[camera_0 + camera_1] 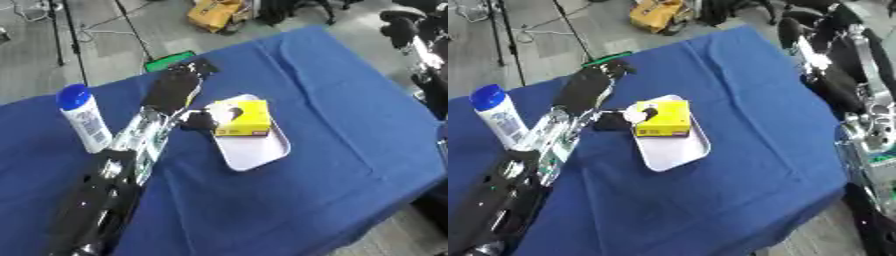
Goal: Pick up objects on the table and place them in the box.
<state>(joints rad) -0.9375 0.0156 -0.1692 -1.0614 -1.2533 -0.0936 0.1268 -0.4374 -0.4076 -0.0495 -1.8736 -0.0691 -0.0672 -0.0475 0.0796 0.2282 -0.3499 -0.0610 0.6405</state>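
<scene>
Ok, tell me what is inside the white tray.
The white tray holds one yellow box, lying at its far end; the near half shows bare. The left hand is beside it, thumb at the box's left edge. What lies beneath the box is covered.

Left arm (114, 175): glossy black casing on the near segment, a silver metal forearm section with open framing and small green marks, ending in a black left hand (172, 90) with a matte surface. Right arm (859, 95): black casings joined by silver joints and brackets, a bright reflective patch on the far segment, small green marks on the near silver block.
</scene>
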